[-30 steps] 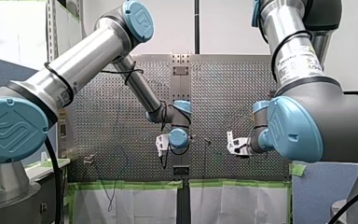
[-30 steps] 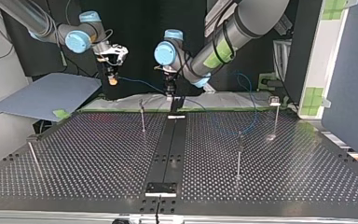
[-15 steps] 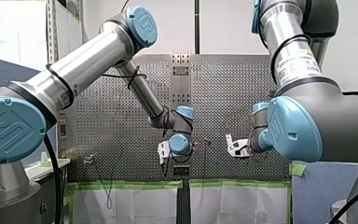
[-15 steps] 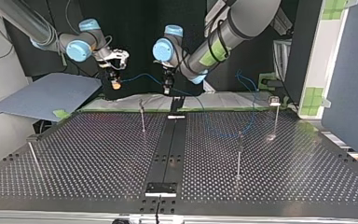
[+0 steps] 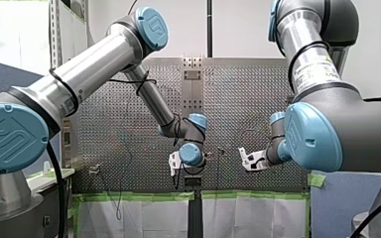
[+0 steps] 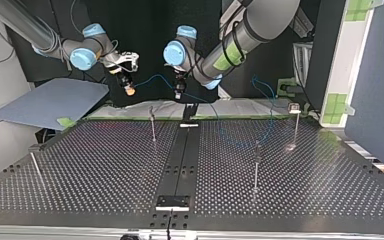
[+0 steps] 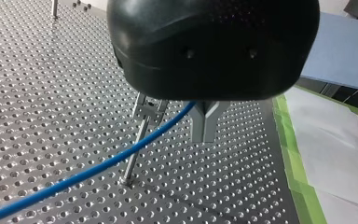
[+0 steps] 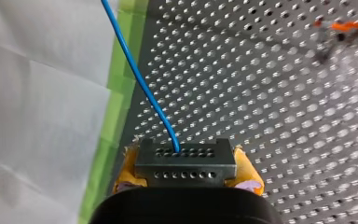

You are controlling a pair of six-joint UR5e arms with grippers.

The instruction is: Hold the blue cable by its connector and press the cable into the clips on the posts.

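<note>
Connector (image 8: 185, 157) clamped between yellow pads (image 8: 128, 170) of my right end effector (image 6: 128, 89), upper left of top view; my left end effector (image 7: 204, 126) pinched narrow on blue cable (image 7: 98, 165) near post clip (image 7: 148, 108). Risk, I judge: slack span misses clip, or hard pull slips connector.

The perforated metal surface (image 6: 105, 165) has a black strip (image 6: 180, 160) running down its middle. Green tape (image 7: 291, 154) borders its edge, with a white sheet (image 8: 37, 93) just past the tape. At the top view's left a grey-blue board (image 6: 50, 102) sits beside the surface, and a blue partition (image 6: 380, 75) stands at that view's right.
</note>
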